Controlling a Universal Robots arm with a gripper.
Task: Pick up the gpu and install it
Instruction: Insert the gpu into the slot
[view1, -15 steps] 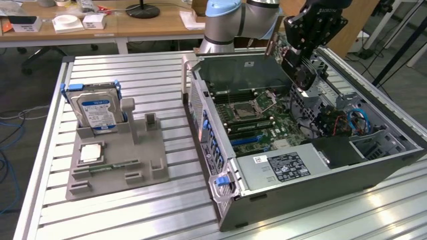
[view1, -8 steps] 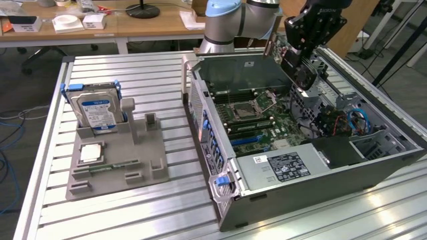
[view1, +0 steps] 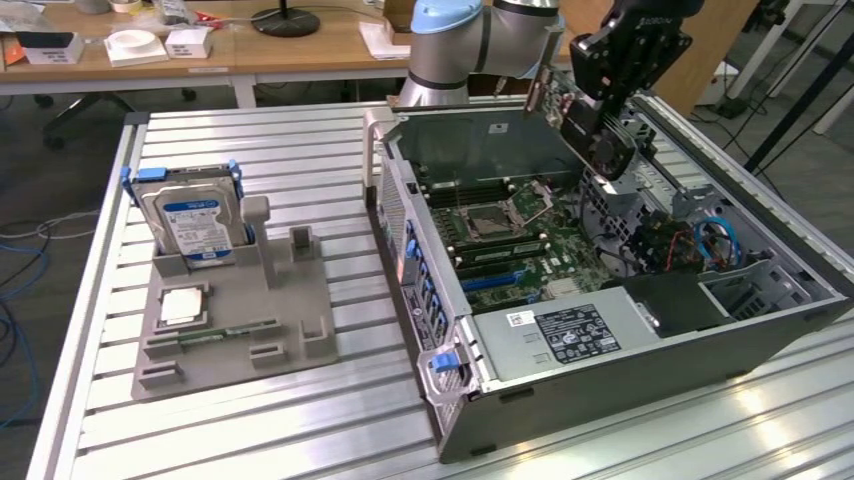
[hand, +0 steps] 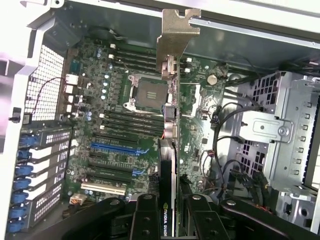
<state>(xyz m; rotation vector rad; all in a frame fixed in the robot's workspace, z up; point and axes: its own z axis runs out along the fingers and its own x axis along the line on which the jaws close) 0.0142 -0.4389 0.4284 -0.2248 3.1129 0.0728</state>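
The arm (view1: 461, 40) reaches down from the bench's (view1: 267, 420) far edge, its wrist pointing almost straight down over the open computer case (view1: 641, 390). Its pincer (hand: 170, 220) is clamped on the graphics card (hand: 169, 165) (seen edge-on), which hangs in the air above the green motherboard (hand: 120, 145). The card is a thin dark board with an angular silver metal bracket (hand: 176, 35) at its far end.

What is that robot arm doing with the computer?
The robot arm's gripper is holding the gpu, a thin card with a silver bracket, on edge above the open computer case. The card hangs over the motherboard and is not in a slot yet. A hard drive stands in a grey holder at the exterior view's left.
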